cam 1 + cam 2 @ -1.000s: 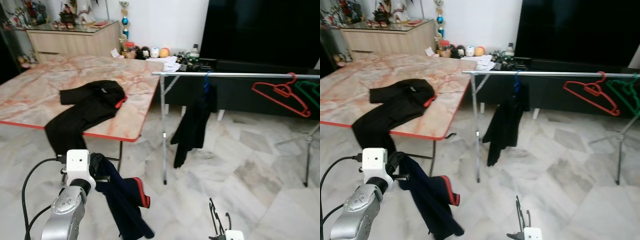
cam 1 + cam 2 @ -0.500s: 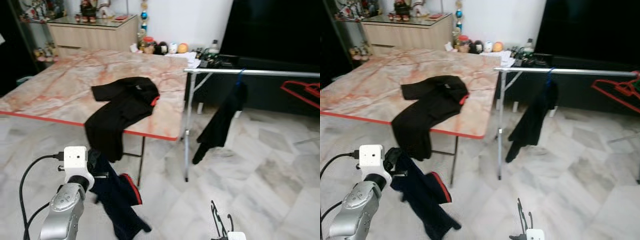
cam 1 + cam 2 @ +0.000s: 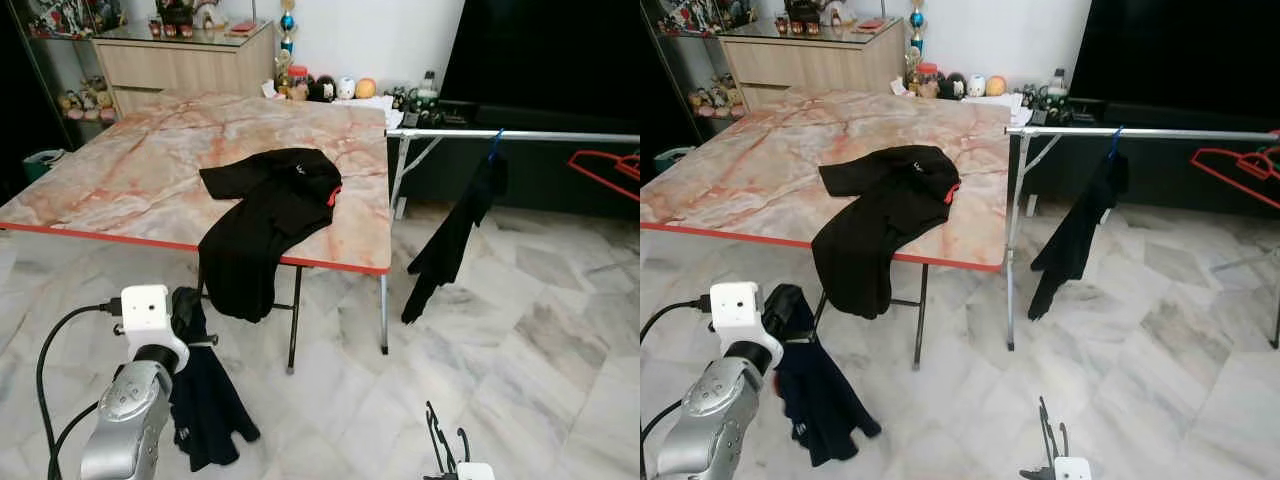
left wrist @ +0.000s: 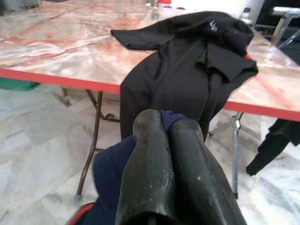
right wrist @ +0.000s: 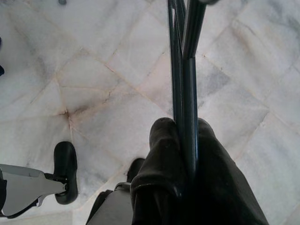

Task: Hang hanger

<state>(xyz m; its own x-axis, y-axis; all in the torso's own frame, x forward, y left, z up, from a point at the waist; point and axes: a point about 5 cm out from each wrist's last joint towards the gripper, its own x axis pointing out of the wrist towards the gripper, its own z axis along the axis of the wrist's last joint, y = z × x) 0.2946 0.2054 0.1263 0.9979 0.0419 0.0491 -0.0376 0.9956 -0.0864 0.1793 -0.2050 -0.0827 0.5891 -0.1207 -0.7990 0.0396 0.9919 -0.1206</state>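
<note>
My left gripper (image 4: 161, 125) is shut on a dark navy garment (image 3: 205, 400) that hangs from it at the lower left, near the floor. My right gripper (image 5: 180, 129) is shut on a thin dark hanger (image 5: 183, 70), whose hook pokes up at the bottom right (image 3: 440, 450). A silver clothes rail (image 3: 520, 133) stands to the right beyond the table. A black garment (image 3: 455, 235) hangs from it on a blue hanger (image 3: 495, 145), with a red hanger (image 3: 605, 170) further along. Both grippers are well short of the rail.
A marble-pattern table with a red edge (image 3: 120, 170) stands ahead, and a black garment (image 3: 265, 215) drapes over its front edge. A sideboard (image 3: 190, 60) and a dark TV unit (image 3: 560, 60) line the back wall. Marble floor (image 3: 520, 340) lies open at the right.
The whole view has shifted, so the table sits more central and the rail further right: the camera moved. The navy garment hangs straighter now. Both grippers keep their holds.
</note>
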